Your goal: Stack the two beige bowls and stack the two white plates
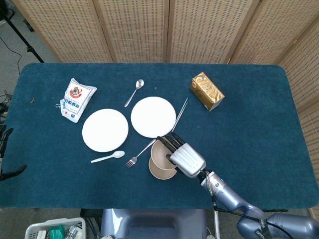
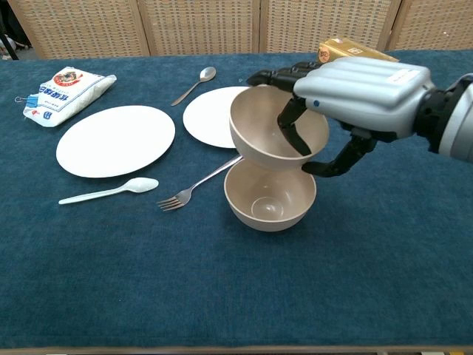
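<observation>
Fingers (image 2: 294, 132) of the right hand (image 2: 355, 92) clamp the upper beige bowl's (image 2: 270, 140) rim, hovering above the second bowl (image 2: 270, 198) (rigid, likely light, smooth); rim grip suits nesting.

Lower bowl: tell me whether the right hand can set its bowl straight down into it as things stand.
Probably yes. The right hand holds the upper bowl just above the lower bowl, whose mouth looks empty. The fork lies beside it, apparently out of the way.
</observation>
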### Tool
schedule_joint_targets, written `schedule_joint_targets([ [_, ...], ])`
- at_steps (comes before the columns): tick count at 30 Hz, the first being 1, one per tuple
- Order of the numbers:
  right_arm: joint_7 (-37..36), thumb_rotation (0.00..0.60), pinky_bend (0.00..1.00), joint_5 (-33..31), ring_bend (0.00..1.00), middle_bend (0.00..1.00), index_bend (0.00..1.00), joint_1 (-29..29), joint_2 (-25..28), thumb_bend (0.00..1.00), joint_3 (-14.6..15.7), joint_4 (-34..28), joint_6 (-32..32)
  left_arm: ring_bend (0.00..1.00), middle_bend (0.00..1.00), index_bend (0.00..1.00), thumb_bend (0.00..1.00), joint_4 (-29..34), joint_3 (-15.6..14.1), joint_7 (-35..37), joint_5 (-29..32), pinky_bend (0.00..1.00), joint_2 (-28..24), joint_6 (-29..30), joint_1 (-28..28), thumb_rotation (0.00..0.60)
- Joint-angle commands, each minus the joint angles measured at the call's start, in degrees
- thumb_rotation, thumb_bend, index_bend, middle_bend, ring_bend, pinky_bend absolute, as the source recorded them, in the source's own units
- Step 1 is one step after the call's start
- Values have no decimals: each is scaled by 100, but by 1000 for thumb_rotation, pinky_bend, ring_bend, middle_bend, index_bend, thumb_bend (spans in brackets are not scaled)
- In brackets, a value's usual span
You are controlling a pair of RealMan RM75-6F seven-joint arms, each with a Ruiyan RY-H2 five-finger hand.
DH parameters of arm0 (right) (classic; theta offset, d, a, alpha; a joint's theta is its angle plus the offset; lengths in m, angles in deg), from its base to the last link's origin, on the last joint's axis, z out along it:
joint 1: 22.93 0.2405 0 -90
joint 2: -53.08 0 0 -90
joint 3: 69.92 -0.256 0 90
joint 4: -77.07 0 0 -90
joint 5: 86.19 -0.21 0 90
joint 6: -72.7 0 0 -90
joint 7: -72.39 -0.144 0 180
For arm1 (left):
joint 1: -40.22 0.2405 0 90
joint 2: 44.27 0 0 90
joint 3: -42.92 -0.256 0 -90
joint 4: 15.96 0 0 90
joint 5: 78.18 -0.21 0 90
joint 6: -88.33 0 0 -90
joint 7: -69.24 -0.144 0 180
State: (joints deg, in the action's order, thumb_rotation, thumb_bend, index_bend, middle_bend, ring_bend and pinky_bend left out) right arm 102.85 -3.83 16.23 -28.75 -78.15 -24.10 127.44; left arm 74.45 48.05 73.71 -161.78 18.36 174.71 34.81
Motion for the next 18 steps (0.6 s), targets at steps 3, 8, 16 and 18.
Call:
schedule_joint_targets([
  [3, 1009, 600, 0, -793, 0, 0, 663, 270, -216, 387, -47, -381, -277, 0, 0, 0, 67, -2, 7, 36, 29, 0, -14, -18, 2, 600],
  [8, 1603, 600, 0, -1321, 0, 0, 664, 395, -241, 389, 6, -616, -221, 0, 0, 0, 67, 0, 3, 50, 24, 0, -19, -29, -2, 600],
  [16, 2115, 600, 0, -1843, 0, 0, 635, 525, -273, 395, 190, -824, -51, 0, 0, 0, 67, 21, 2, 55, 26, 0, -27, -16, 9, 600],
  [18, 2225, 600, 0, -2002, 0, 0, 563, 575, -313, 395, 226, -839, -13, 0, 0, 0, 68, 28, -8, 39, 7, 0, -21, -13, 9, 600],
])
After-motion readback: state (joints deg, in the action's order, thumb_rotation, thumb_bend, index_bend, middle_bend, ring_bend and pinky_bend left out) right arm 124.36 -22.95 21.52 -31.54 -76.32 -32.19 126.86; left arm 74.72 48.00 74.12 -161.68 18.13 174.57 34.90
